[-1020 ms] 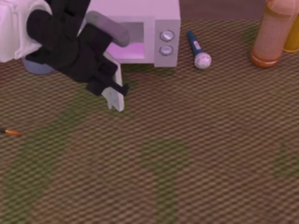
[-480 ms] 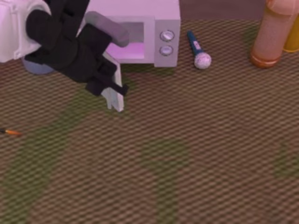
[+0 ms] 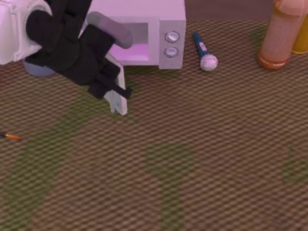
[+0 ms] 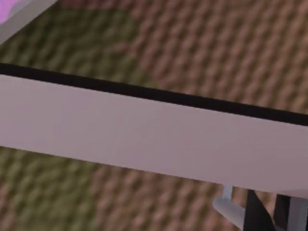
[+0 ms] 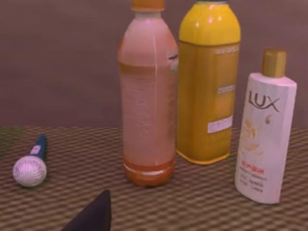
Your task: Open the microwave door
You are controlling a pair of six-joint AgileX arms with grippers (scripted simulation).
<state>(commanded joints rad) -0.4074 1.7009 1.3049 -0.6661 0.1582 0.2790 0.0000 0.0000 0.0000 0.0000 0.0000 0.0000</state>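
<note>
Two arms belong to this rig, but only the left one shows in the top view, reaching down from the upper left of the frame. Its gripper (image 3: pixel 114 90) sits at the free edge of the door (image 3: pixel 119 98), which stands swung out from the microwave (image 3: pixel 166 19) toward the lower left, hinged at the cavity's left side. The gripper appears clamped on the door's edge, though the dark fingers blur into the arm and I cannot tell their spacing for sure. The lit pink cavity (image 3: pixel 134 50) lies open at the upper middle of the frame, with two silver knobs (image 3: pixel 172 36) on the panel to its right. In the left wrist view the door (image 4: pixel 144 139) fills the frame as a broad pale band with a dark edge, over the woven mat (image 4: pixel 216 53). Right of the microwave lies a small blue microphone (image 3: pixel 205 52), and at the upper right stand an orange bottle (image 3: pixel 281 33) and a yellow bottle (image 3: pixel 301 33). The right wrist view shows these bottles plus a white LUX bottle (image 5: pixel 264 139); only a dark tip of the right gripper (image 5: pixel 94 214) shows at its lower edge, fingers unreadable. A tiny orange item (image 3: pixel 10 136) lies at the far left of the mat.
</note>
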